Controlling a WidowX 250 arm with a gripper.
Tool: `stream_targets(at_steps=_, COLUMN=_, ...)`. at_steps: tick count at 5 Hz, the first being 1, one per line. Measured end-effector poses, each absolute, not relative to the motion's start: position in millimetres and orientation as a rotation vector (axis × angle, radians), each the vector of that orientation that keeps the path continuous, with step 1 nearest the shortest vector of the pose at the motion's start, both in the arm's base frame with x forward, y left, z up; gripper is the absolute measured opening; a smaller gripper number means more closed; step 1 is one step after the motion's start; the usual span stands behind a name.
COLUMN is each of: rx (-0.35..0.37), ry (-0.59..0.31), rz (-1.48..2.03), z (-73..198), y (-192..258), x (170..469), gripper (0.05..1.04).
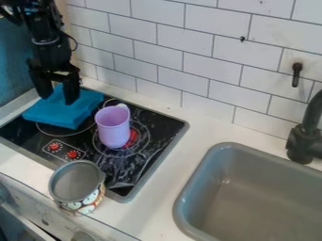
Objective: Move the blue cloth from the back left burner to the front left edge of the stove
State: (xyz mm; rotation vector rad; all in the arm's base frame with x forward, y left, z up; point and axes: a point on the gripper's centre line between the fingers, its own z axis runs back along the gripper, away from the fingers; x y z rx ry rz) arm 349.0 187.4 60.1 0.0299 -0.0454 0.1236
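Note:
The black gripper [58,96] hangs at the upper left, open, its two fingers pointing down with a gap between them. Directly under it a folded blue cloth [61,114] lies on the back left part of the black stovetop [140,160]; whether the fingertips touch the cloth I cannot tell. To the right of the cloth a purple cup [113,128] stands upright on a burner ring. Nearer the camera, a grey pot with a patterned outside [87,203] stands at the stove's front edge.
A grey sink [270,200] takes up the lower right, with a black faucet [304,141] at its back right. White counter [165,181] runs between stove and sink. The tiled wall [182,61] bounds the back, with a black hook [296,75] on it.

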Motion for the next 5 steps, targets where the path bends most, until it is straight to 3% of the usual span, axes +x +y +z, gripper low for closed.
stream_targets(at_steps=3, rx=0.053, ry=0.009, rz=0.099, z=38.5, y=189.2, x=336.5, gripper=1.0)
stream_targets(at_steps=5, rx=0.095, ry=0.118, rz=-0.032, z=37.6, y=187.9, x=291.8, gripper=1.0)
